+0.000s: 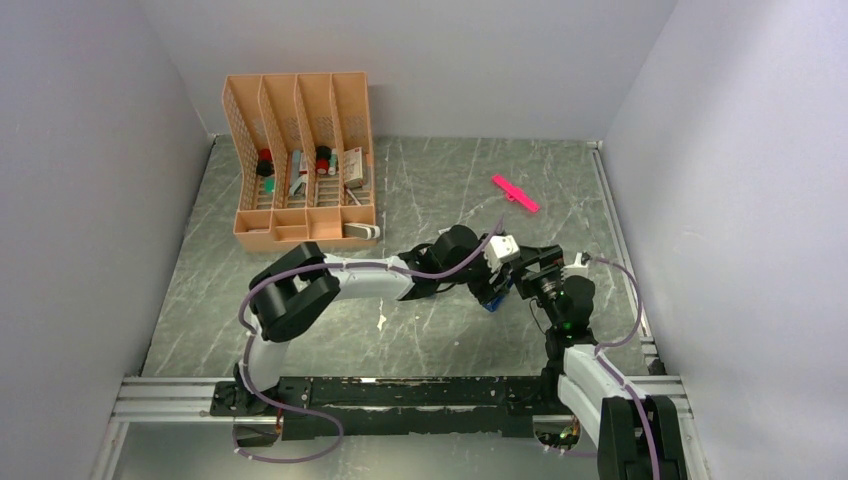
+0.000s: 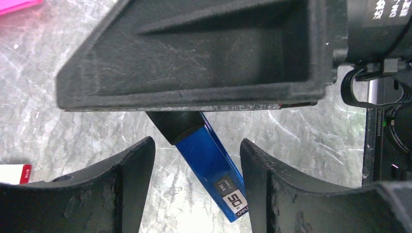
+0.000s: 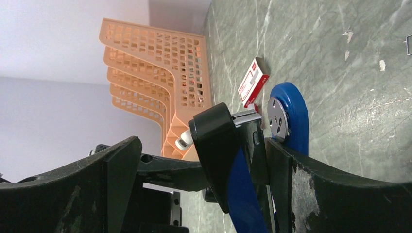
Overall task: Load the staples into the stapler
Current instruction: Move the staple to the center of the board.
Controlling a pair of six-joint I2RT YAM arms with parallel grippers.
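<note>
Stapler-positioning step, nothing yet loaded: the blue stapler (image 2: 209,165), at 4 o'clock on the surface (image 1: 420,190), is straddled but not clamped by the parted left claw (image 2: 197,145) and right claw (image 3: 201,145); next, its magazine presumably must be opened and staples, not discernible here, drawn from the staple box (image 3: 253,82) nearby.

Stapler (image 3: 240,184): blue body, black top arm, round metal disc on its rounded blue end. It is upright and gaping, with one of the spread fingers of my right hand (image 3: 204,145) between its top arm and its base. Staple box (image 3: 253,82): small, flat, red-and-white, on the bench (image 3: 340,73) just beyond the stapler
</note>
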